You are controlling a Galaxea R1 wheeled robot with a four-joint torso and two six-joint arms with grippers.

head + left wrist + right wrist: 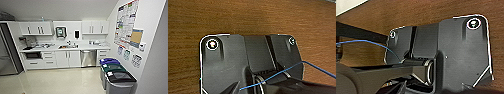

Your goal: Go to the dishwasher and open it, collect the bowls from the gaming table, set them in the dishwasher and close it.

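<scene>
The dishwasher [88, 58] has a stainless-steel front with a bar handle near its top. It sits shut under the white counter [82, 47], right of the sink, across the room from me in the head view. A brown wood-grain surface [250, 17] shows behind the robot's dark plate in the left wrist view. The right wrist view has the same kind of wood-grain surface [411, 12] behind the plate. The bowls and the gaming table are out of view.
Three bins stand along the right wall: a blue-lidded one [109, 61], a green-lidded one [114, 67] and a black-lidded one [120, 77]. A tall steel fridge [7, 56] stands at the left. White cabinets [67, 58] line the far wall. Pale floor [57, 80] lies between.
</scene>
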